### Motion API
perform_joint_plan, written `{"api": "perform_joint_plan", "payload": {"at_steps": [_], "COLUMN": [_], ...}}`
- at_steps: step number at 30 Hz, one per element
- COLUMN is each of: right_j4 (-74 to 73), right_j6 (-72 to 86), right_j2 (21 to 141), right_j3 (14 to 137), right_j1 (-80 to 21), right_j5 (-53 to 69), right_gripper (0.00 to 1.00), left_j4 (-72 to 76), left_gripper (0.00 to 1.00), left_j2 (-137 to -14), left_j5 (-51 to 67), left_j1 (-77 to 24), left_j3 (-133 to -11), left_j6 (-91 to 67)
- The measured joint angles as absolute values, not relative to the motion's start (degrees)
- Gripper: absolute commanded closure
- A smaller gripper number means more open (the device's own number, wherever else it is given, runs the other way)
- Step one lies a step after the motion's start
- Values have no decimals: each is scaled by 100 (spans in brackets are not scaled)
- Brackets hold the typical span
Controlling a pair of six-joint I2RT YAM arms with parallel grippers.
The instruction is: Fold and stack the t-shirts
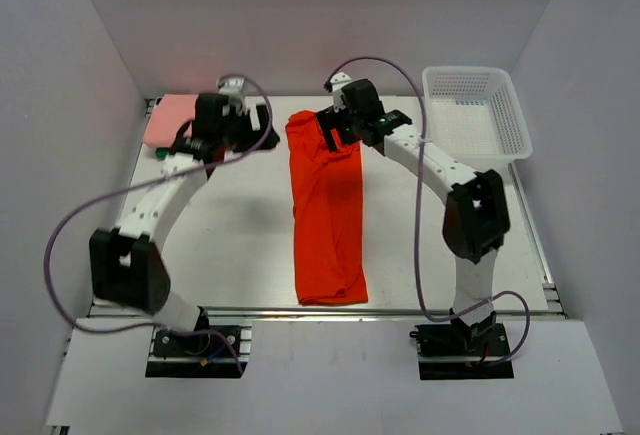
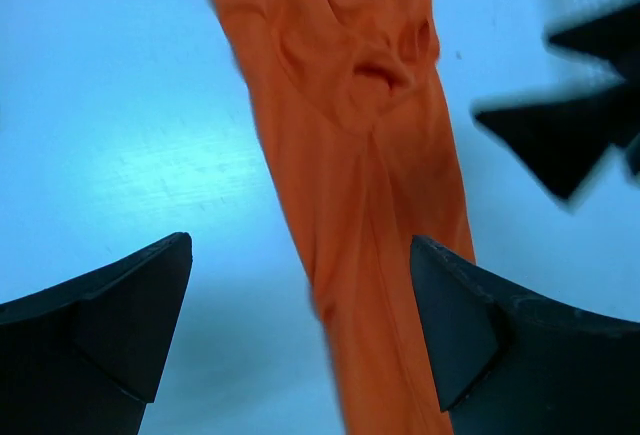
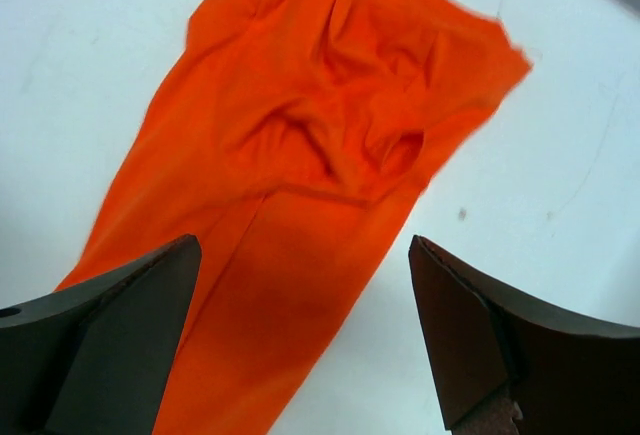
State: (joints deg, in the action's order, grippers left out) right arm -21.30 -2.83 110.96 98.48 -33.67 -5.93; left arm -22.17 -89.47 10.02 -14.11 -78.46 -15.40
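Spread wide and pinching nothing, the left gripper [image 2: 300,245] hangs at the 9 o'clock side of the orange-red t-shirt [image 1: 325,225], near its far end. The right gripper [image 3: 303,245], its fingers equally parted and empty, is above that same crumpled end from the 3 o'clock side. The shirt lies as a long narrow strip down the middle of the table [image 1: 230,245], running from 12 to 6 o'clock. The salmon-pink t-shirt [image 1: 170,120] lies at the 10 o'clock corner, and the white mesh basket [image 1: 470,71] sits at 2 o'clock
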Motion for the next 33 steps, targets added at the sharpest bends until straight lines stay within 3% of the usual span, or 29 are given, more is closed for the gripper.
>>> {"api": "perform_joint_plan", "payload": {"at_steps": [7, 11, 16, 22, 24, 33], "right_j4": [-2003, -1629, -1313, -1249, -1234, -1282], "right_j6": [-836, -825, -749, -827, -856, -967], "right_j2": [12785, 13277, 13550, 13587, 13620, 13764], "right_j3": [11290, 11513, 11574, 11454, 11450, 11450], "right_j1": [-3183, -3092, -2947, -2808, -2775, -2700], "right_j5": [-537, -591, -666, -548, -550, -169], "right_gripper": [18, 32, 32, 31, 40, 49], "left_j4": [-2071, -2287, -2298, -2178, -2182, -2182], "left_gripper": [0, 0, 0, 0, 0, 0], "left_j2": [-7607, -7168, -6427, -6412, -6488, -6628], "left_j5": [1522, 1660, 1754, 1850, 1861, 1874], "left_j1": [-1522, -1525, -1525, -1525, -1525, -1525], "left_j3": [-4965, -4160, -3933, -3933, -3933, -3935], "left_j6": [-2108, -2226, -2276, -2285, -2285, -2285]}}
